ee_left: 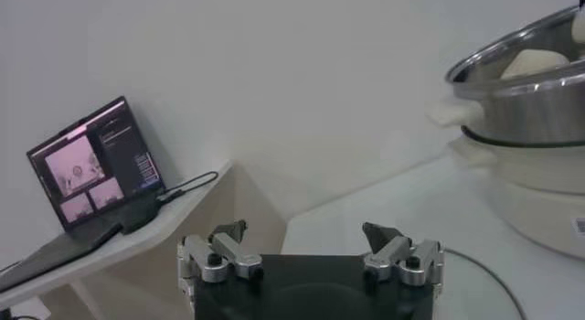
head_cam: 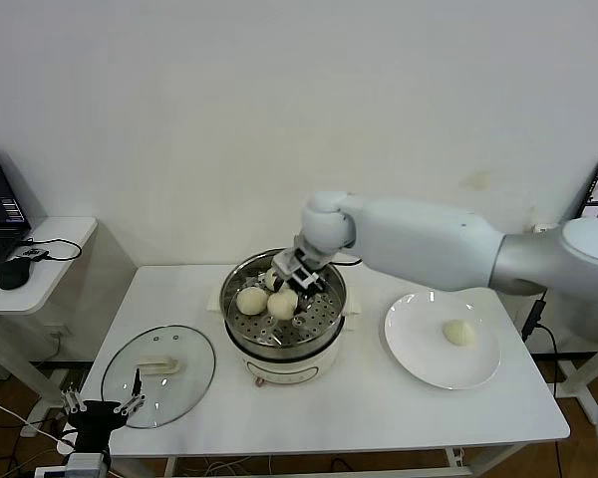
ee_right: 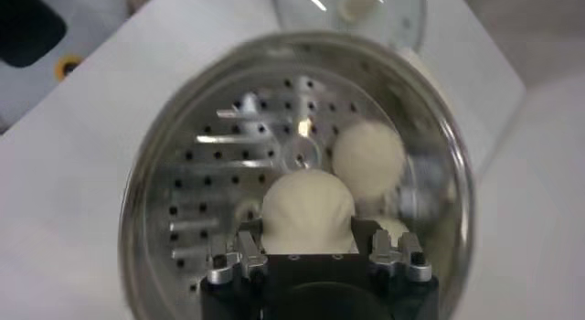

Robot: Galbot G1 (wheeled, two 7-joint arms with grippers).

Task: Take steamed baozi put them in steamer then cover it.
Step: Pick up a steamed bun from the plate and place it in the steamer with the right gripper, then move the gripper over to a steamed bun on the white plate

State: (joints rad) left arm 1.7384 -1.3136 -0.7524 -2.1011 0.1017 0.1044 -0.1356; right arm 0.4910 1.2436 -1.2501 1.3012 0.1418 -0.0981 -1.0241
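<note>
1. Left gripper (head_cam: 105, 405), fingers spread wide, hangs at the table's (head_cam: 359, 408) front left by the cover (head_cam: 159, 373).
2. The left wrist view shows the laptop's screen (ee_left: 91, 166).
3. Right gripper (ee_right: 309, 249) pinches a baozi (ee_right: 309, 212) over the steamer (head_cam: 284, 344); the right wrist view shows a second bun (ee_right: 368, 157) beside it.
4. One more bun (head_cam: 459, 333) lies on the plate (head_cam: 419, 354); a white wall stands behind.

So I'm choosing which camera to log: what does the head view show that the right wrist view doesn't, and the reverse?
Only the head view shows the flat white plate with one cream-white bun, and the open left gripper at the table's near edge.

Only the right wrist view shows the pot's perforated steel tray from straight above.

Both show the shiny steel steamer, the right gripper holding a bun in it, and the clear glass lid.
</note>
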